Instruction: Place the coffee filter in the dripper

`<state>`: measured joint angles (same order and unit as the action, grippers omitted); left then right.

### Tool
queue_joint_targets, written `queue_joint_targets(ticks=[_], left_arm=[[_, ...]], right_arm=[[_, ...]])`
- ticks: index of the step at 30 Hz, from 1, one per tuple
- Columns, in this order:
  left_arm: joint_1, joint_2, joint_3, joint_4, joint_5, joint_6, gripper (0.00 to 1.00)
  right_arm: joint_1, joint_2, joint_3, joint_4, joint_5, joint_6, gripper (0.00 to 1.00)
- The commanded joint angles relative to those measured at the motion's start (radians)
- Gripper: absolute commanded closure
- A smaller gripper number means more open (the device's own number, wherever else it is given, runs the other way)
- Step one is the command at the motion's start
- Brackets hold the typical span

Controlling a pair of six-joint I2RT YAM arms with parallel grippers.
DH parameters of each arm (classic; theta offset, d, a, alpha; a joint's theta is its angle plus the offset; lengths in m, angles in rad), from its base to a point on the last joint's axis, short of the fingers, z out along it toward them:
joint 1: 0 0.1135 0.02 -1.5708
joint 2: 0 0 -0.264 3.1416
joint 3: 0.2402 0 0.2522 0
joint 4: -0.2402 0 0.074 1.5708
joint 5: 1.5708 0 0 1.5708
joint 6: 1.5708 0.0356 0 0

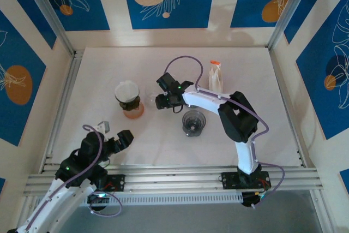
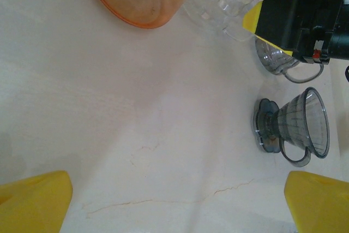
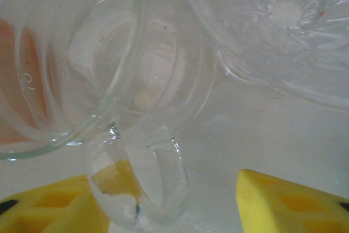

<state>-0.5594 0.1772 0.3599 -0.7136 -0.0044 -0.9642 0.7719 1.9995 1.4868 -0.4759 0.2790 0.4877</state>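
two drippers stand on the table: the white coffee filter (image 1: 126, 89) already sits in the left dripper (image 1: 127, 101). right gripper (image 3: 174, 205), fingers spread, straddles a glass handle (image 3: 139, 181) beside it, probably to steady it. left gripper (image 2: 177, 200) hangs near, wide apart.

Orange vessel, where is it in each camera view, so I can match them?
Top external: orange vessel left of centre.
Left wrist: orange vessel at top edge.
Right wrist: orange vessel far left, behind clear glass.
Shared landmark: right gripper beside it.

Left claw (image 2: 177, 203) tips partly off-frame.
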Motion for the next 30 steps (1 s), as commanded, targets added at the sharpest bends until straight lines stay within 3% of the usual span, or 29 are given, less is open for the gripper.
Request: queue_joint_targets(ticks=[1, 7, 11, 19, 30], left_arm=[[-0.006, 0.002, -0.009, 0.029, 0.024, -0.015, 0.0], [-0.006, 0.012, -0.012, 0.056, 0.042, -0.02, 0.0], [-0.005, 0.025, -0.013, 0.067, 0.058, -0.022, 0.0], [-0.005, 0.027, -0.02, 0.084, 0.076, -0.017, 0.0], [-0.006, 0.064, -0.041, 0.156, 0.101, -0.013, 0.0]], right_arm=[[0.001, 0.005, 0.027, 0.039, -0.043, -0.067, 0.48], [0.017, 0.003, 0.017, 0.038, -0.032, -0.1, 0.75], [0.04, -0.03, -0.02, 0.042, 0.007, -0.112, 0.84], [0.153, -0.235, -0.19, -0.022, 0.114, -0.095, 0.88], [0.446, -0.444, -0.454, -0.153, 0.249, 0.125, 0.88]])
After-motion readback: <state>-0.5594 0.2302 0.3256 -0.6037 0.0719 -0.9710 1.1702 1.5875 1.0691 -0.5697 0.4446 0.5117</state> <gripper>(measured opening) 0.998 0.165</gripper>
